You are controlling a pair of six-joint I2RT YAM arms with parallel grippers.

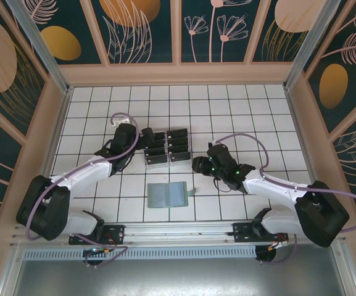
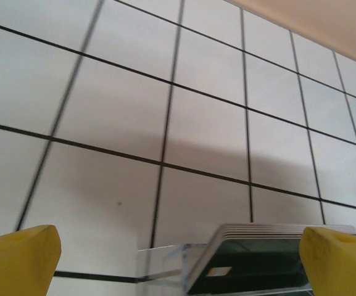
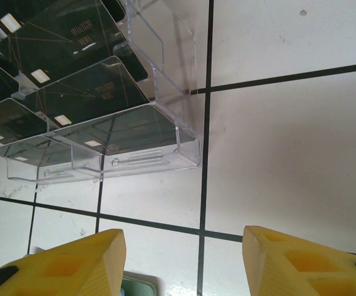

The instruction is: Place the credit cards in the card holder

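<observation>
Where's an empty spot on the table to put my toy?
Bare tiles run between the clear rack and the back wall. The middle is crowded: left gripper, rack, right gripper, with the card holder nearer.

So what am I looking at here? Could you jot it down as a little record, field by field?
Credit cards: black, standing in the clear plastic rack
Card holder: green, flat on the tiled table, nearer the arms than the rack
Left end effector: open, at the rack
Right end effector: open, empty, facing the rack
</observation>
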